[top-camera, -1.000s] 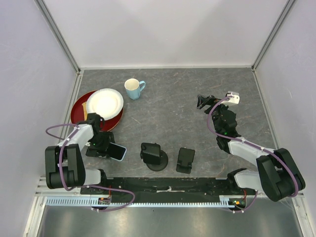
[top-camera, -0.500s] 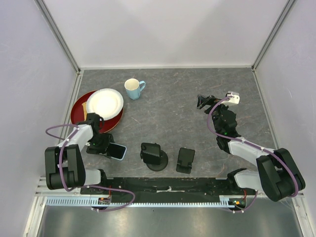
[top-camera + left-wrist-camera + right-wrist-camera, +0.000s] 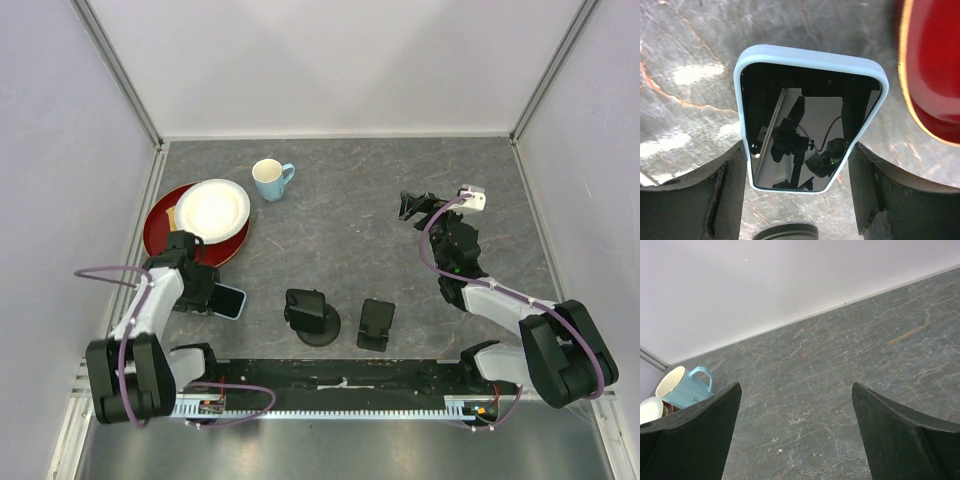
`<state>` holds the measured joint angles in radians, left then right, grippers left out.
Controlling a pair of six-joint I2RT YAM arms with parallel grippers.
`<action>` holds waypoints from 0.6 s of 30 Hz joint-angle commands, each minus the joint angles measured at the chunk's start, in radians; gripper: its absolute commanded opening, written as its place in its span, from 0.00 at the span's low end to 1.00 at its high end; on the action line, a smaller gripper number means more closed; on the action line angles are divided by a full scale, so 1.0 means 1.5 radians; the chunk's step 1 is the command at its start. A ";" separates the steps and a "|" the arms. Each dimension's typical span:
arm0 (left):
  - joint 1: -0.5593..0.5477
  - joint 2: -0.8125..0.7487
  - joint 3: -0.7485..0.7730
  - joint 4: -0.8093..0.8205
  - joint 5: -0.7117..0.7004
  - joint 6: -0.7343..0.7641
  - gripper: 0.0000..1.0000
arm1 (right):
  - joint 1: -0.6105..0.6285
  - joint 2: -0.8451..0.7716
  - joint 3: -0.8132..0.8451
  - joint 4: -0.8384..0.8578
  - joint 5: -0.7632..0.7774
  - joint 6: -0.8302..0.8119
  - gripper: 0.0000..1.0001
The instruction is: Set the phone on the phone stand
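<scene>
The phone (image 3: 229, 300), black-screened in a light blue case, is held in my left gripper (image 3: 207, 296) at the table's left, beside the red plate. In the left wrist view the phone (image 3: 810, 120) lies screen-up between my two fingers (image 3: 730, 195), which press on its long sides near its lower end; the gripper (image 3: 800, 175) is shut on it. A black phone stand with a round base (image 3: 312, 316) and a second, rectangular black stand (image 3: 376, 325) sit near the front middle. My right gripper (image 3: 412, 205) is open and empty over the right side of the table (image 3: 795, 440).
A white plate (image 3: 212, 209) rests on a red plate (image 3: 165, 215) at the left; the red rim shows in the left wrist view (image 3: 935, 75). A light blue mug (image 3: 270, 180) stands behind them and shows in the right wrist view (image 3: 677, 387). Walls enclose the table.
My left arm has swung outward to the left, and the phone has moved with it a little left and away from the stands. The right arm has not moved.
</scene>
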<state>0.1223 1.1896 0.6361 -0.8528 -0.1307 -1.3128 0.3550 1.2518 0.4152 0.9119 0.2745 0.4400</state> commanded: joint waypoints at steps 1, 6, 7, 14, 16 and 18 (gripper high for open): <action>0.001 -0.135 -0.032 0.089 0.023 0.051 0.02 | -0.002 -0.010 -0.002 0.025 0.006 0.004 0.98; 0.001 -0.219 -0.019 0.236 0.064 0.210 0.02 | -0.002 -0.006 0.003 0.017 0.005 0.004 0.98; 0.000 -0.232 0.001 0.258 0.084 0.239 0.02 | -0.001 -0.006 0.003 0.015 0.005 0.004 0.98; -0.015 -0.253 0.044 0.484 0.317 0.404 0.02 | -0.002 0.018 0.029 -0.010 -0.024 -0.004 0.98; -0.038 -0.250 0.052 0.552 0.370 0.441 0.02 | -0.002 0.029 0.044 -0.015 -0.093 -0.029 0.98; -0.056 -0.228 0.065 0.586 0.396 0.475 0.02 | -0.001 0.048 0.072 -0.015 -0.181 -0.058 0.98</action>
<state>0.0853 0.8379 0.6571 -0.2676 0.2481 -0.7902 0.3550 1.2819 0.4297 0.8894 0.2264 0.4290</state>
